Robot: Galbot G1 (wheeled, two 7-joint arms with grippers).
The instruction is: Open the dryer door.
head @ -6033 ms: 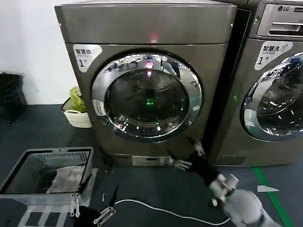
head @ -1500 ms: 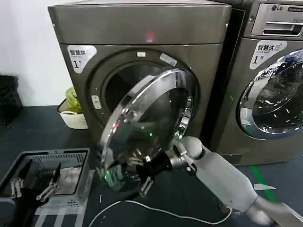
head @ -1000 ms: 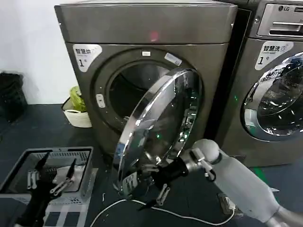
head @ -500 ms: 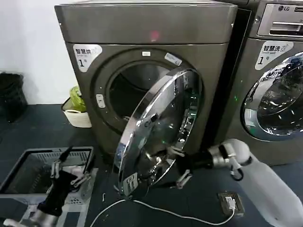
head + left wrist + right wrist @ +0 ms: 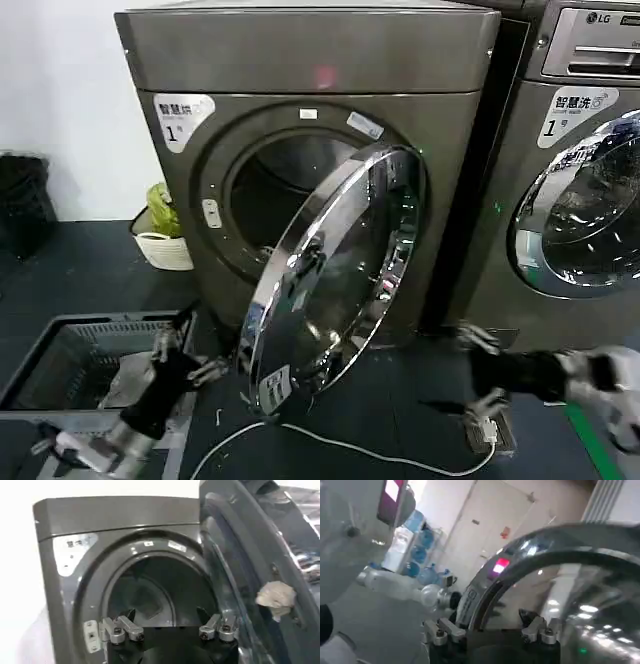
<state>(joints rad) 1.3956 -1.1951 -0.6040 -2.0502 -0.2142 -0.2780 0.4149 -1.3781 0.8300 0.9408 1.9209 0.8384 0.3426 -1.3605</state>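
Dark floor (image 5: 90, 270), white cable (image 5: 350, 447), basket (image 5: 60, 355)

Head view looks down at the dryer door (image 5: 335, 275); both wrist views face it close, from opposite sides.

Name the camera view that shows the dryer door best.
The head view: the whole dryer door shows there, swung open on its right-side hinge. The left wrist view shows its grey inner face edge-on; the right wrist view shows part of its mirrored chrome ring.

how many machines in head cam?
2. The dryer at centre, its dryer door swung open; an LG-badged machine on the right, its door shut and cut by the frame edge. More may sit beyond the frame.
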